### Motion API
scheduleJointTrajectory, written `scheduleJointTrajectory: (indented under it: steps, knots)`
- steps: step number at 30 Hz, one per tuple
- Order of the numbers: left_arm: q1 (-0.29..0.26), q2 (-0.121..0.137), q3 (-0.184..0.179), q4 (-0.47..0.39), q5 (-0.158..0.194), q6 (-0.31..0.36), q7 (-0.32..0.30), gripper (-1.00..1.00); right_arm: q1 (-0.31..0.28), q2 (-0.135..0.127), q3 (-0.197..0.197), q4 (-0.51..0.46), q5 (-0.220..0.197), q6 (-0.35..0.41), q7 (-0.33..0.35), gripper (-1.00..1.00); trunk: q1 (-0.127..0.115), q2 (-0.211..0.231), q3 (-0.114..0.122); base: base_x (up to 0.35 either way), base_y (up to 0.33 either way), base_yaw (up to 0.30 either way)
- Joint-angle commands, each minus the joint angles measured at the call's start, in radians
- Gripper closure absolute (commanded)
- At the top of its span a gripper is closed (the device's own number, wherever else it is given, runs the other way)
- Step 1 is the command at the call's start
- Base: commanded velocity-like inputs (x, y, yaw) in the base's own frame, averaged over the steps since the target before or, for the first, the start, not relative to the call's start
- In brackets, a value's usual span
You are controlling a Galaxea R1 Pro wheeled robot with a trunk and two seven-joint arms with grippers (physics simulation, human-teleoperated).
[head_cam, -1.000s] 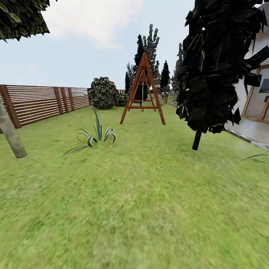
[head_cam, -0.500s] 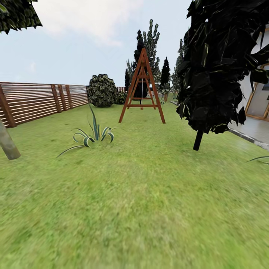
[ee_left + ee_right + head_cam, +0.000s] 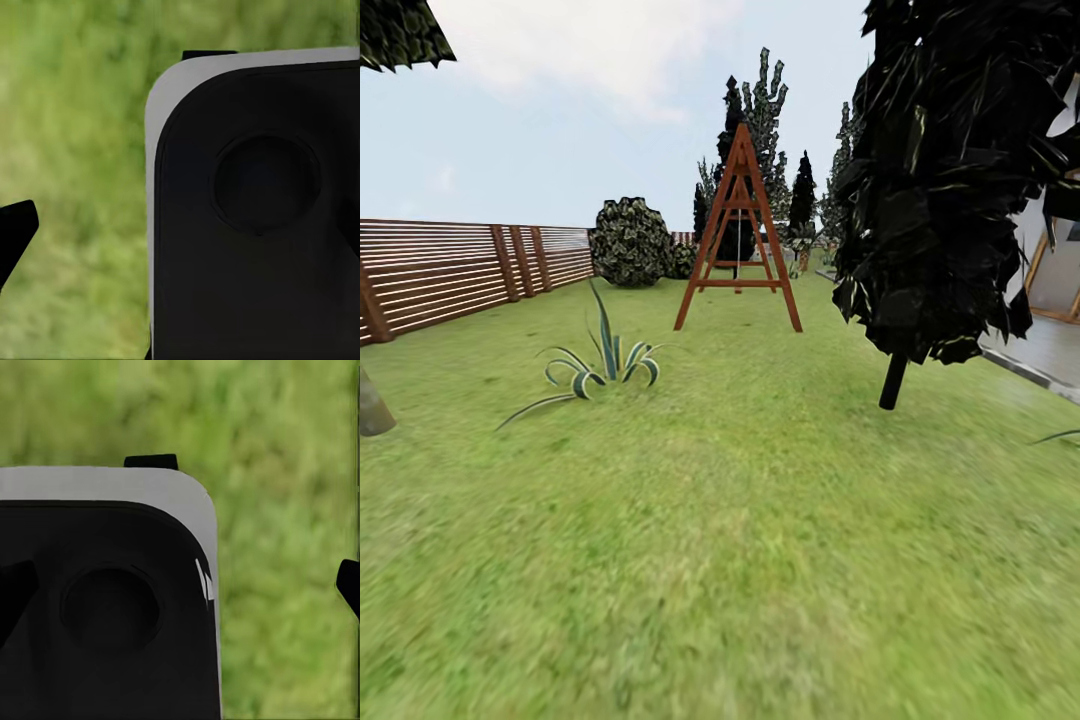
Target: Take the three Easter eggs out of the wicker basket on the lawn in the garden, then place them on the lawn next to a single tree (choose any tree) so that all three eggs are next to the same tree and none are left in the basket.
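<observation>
The robot faces open lawn point(image 3: 740, 540) with no basket or eggs ahead (it appears in transit). Whether either gripper's jaws are spread cannot be told. Driving on risks clipping the black columnar tree point(image 3: 950, 170).

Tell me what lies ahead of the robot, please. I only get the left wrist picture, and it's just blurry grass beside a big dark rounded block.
Observer: The head view looks along a wide lawn to a red-brown wooden A-frame standing on the grass.
Operator: Any trees close by?
Observer: Yes, an all-black columnar tree stands nearby on the right, on a thin dark trunk.
Operator: And on the left side?
Observer: A brown slatted fence runs along that edge, with a spiky striped plant growing in the grass in front of it.
</observation>
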Motion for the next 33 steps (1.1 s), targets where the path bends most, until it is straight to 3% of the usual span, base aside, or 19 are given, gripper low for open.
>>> scheduleJointTrajectory:
  steps: [1,33]
  knots:
    - [0.0,0.0,0.001,-0.001,0.0,-0.001,-0.001,-1.0,-0.001,0.0,-0.005,0.001,0.0,-0.004,0.0,-1.0,0.001,0.0,-0.001,0.319,-0.101,0.0]
    - [0.0,0.0,0.001,-0.001,0.0,-0.001,-0.001,-1.0,-0.001,0.0,-0.005,0.001,0.0,-0.004,0.0,-1.0,0.001,0.0,-0.001,0.319,-0.021,0.0]
